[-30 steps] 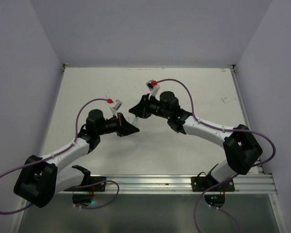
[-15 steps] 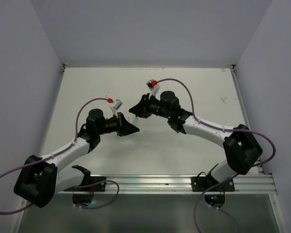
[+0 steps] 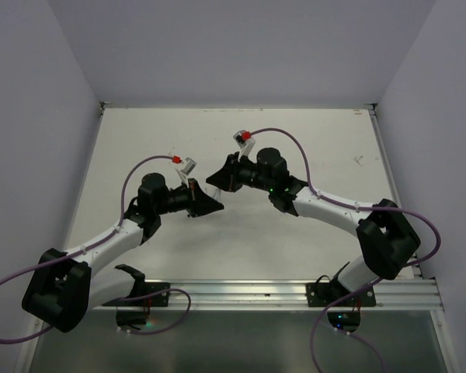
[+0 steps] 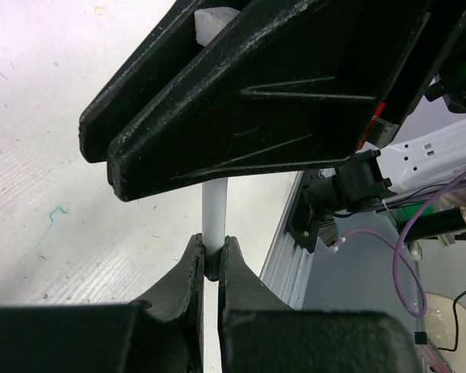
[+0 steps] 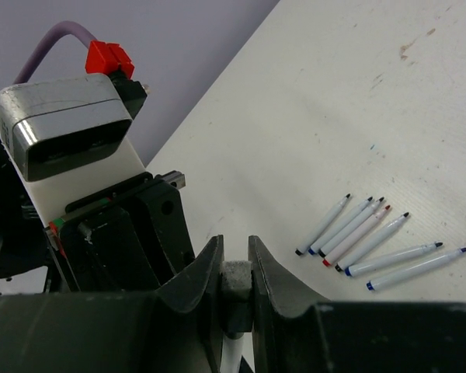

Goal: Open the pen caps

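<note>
Above the middle of the table my two grippers meet tip to tip. My left gripper is shut on the lower end of a thin white pen barrel, which stands upright out of its jaws. My right gripper is shut on the pen cap, a stubby dark piece with a pale end, and the white barrel continues below it. In the left wrist view the right fingers span the top and hide the rest of the pen.
Several uncapped white pens lie side by side on the white table, seen only in the right wrist view. The left wrist camera sits close beside my right jaws. A metal rail runs along the near edge.
</note>
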You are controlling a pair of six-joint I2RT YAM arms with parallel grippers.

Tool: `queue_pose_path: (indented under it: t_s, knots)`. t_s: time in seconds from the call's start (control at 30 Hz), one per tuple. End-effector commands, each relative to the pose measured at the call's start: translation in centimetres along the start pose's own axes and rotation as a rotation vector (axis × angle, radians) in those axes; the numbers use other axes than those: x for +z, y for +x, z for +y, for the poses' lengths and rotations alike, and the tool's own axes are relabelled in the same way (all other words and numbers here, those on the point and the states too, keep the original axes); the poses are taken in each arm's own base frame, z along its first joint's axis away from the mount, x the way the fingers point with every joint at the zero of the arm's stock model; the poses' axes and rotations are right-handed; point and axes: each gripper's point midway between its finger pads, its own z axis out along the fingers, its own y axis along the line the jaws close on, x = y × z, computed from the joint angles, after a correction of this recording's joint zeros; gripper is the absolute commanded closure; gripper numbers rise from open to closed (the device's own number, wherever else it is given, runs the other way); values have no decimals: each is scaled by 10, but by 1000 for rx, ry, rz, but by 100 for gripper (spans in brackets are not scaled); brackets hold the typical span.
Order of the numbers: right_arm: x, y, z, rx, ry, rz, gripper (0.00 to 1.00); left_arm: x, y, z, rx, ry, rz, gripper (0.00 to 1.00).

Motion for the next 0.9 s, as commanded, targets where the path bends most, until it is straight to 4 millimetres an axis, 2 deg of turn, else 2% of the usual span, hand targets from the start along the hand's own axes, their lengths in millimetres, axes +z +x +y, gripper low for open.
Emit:
queue_pose_path:
  t_s: [0.0, 0.07, 0.1, 0.13, 0.47, 0.6, 0.67, 0.8, 0.83, 0.87]
  knots:
    - [-3, -11, 9, -35, -37, -42, 86, 2, -14, -13, 59, 42, -16, 100]
    - [-5, -15, 10, -41, -39, -56, 83, 2, -13, -13, 60, 42, -14, 100]
    - [-5, -15, 11, -41, -41, -57, 77, 1, -11, -12, 54, 39, -11, 100]
    - [-6, -16, 11, -42, -43, -59, 75, 1, -10, -11, 53, 38, -10, 100]
    - [-9, -22, 19, -29, -82, -84, 67, 2, -10, -11, 48, 37, -11, 100]
    - [-8, -24, 20, -31, -82, -84, 68, 1, -9, -11, 45, 38, -9, 100]
    - [-7, -23, 19, -29, -79, -78, 74, 1, -11, -12, 50, 41, -12, 100]
    - [-8, -23, 20, -28, -87, -86, 74, 1, -9, -11, 51, 39, -7, 100]
    - [-7, -24, 19, -29, -88, -85, 76, 1, -8, -11, 49, 38, -6, 100]
    - [-7, -24, 19, -28, -86, -87, 83, 1, -7, -10, 47, 38, -5, 100]
